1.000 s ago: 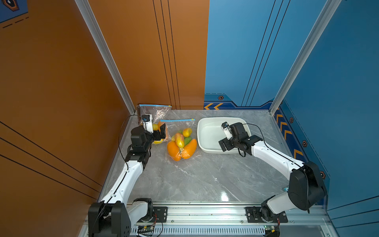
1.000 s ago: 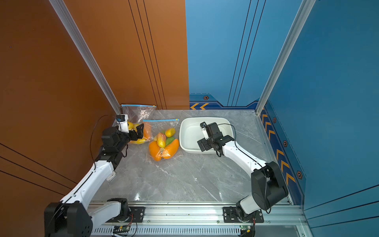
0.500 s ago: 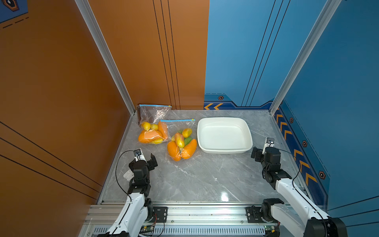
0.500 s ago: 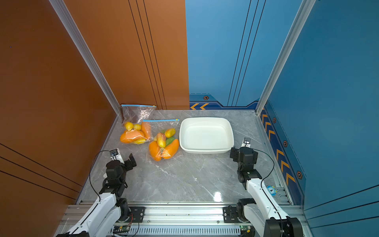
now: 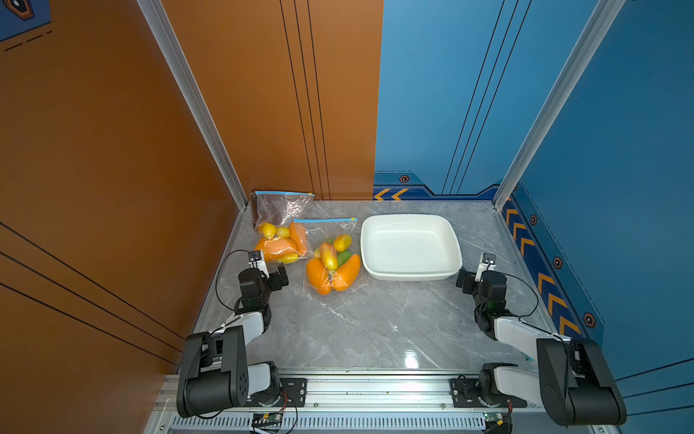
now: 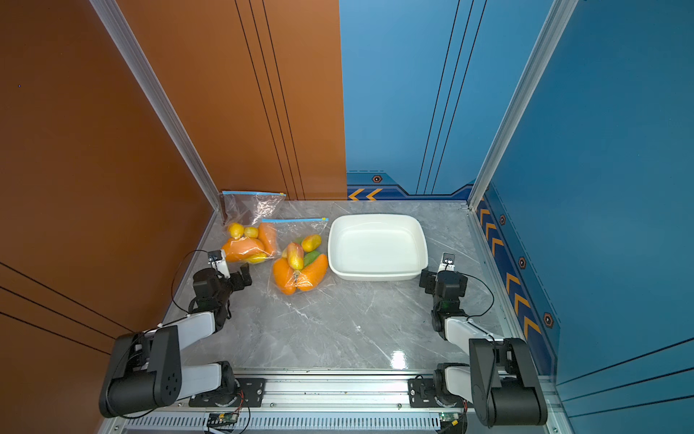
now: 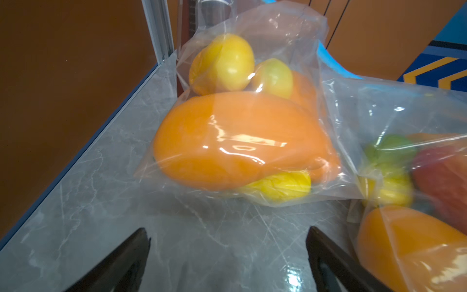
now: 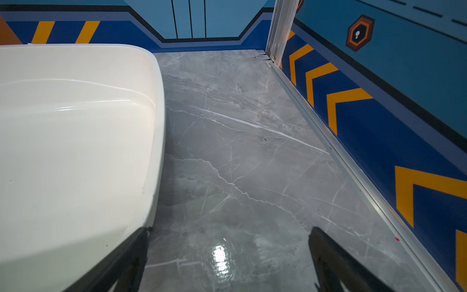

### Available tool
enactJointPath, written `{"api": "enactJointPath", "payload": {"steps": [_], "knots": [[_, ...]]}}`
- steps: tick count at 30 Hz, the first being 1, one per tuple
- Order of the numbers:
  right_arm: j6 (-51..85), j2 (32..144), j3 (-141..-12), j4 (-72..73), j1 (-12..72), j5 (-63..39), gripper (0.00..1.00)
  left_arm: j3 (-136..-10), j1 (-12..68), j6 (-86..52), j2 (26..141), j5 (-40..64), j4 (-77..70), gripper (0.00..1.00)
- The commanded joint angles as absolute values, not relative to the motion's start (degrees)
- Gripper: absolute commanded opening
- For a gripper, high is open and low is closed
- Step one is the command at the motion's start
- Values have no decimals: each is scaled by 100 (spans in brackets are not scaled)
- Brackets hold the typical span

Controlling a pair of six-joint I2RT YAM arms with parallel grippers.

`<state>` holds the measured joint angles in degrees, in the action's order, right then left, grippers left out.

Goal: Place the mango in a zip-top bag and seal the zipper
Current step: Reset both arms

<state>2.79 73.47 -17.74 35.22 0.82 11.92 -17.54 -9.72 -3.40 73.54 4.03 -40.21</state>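
Two clear zip-top bags lie at the back left, each holding several mangoes. The far bag leans against the orange wall, with its blue zipper at the top. The near bag has a blue zipper strip along its far edge. My left gripper is open and empty, just in front of the far bag. In the left wrist view a large orange mango fills the bag ahead of the gripper. My right gripper is open and empty.
An empty white tray stands at the back centre, and its near right corner is beside my right gripper. The orange wall runs along the left, the blue chevron wall along the right. Grey marble table lies between the arms.
A second ago the left gripper was at the far bag and the right gripper over the tray. Both arms have pulled back toward the front and are still moving, with the grippers above the table's sides.
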Motion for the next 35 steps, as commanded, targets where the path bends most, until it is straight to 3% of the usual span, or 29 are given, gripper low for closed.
{"api": "enactJointPath", "payload": {"steps": [1,3,7,13,18,35], "knots": [[280,7686,-2134,4004,151,783,100,-1461,-633,-44,7430,1196,-5010,98],[159,8390,-1859,5239,241,568,100,-1399,-457,-161,7671,585,-5286,98],[281,8714,-2178,4852,220,842,100,-1839,-456,-56,8879,1145,-5787,98],[279,8683,-2230,4688,260,963,100,-1769,-299,60,8803,881,-5786,98],[316,8687,-2236,4694,244,991,100,-2073,-197,-228,8910,-185,-5373,98],[324,8693,-2285,4606,202,869,100,-2006,-110,-272,8841,-542,-5379,98]]}}
